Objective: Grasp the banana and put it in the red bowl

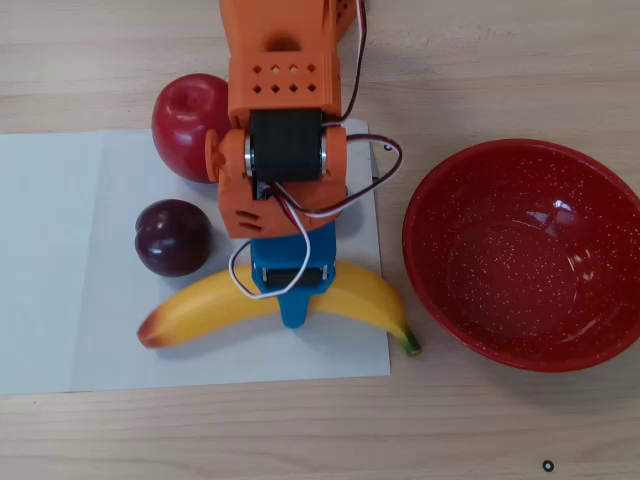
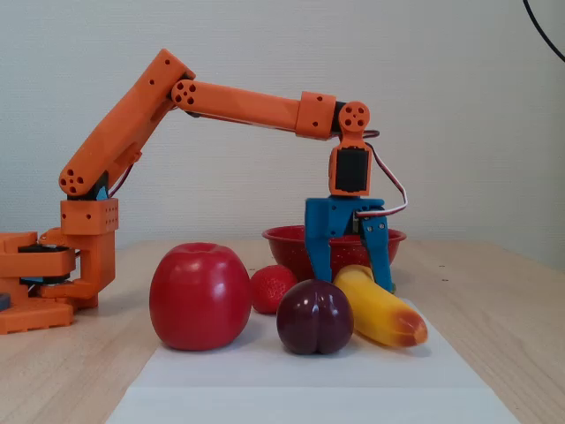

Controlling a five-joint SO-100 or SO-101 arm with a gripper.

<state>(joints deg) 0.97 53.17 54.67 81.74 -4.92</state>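
Straddling the banana [image 2: 378,306] near its middle, the blue claw [image 2: 350,281] stands with its jaws spread, one finger on each side of the fruit, and in the fixed view the tips reach down almost to the white paper sheet [image 1: 60,260]. It is open and grips nothing yet; whether the fingers already touch the skin cannot be told.

In the overhead view the banana [image 1: 210,305] lies on the near part of the sheet, its orange-red end to the left and its green stem tip to the right, pointing toward the red bowl [image 1: 520,255], which sits well apart on the bare tabletop [image 1: 500,60] at the right. A dark plum [image 1: 172,237] rests just beside the banana on the far side, and a red apple [image 1: 188,112] sits farther back.

The step in hand seems to be the closing of the grasp. To do it well, the claw should close slowly and squarely across the banana, because the smooth curved surface can roll or slip out. Holding near the middle keeps the long fruit balanced when it is lifted. The far finger should stay clear of the plum. The lift then needs enough height to pass over the rim of the bowl.
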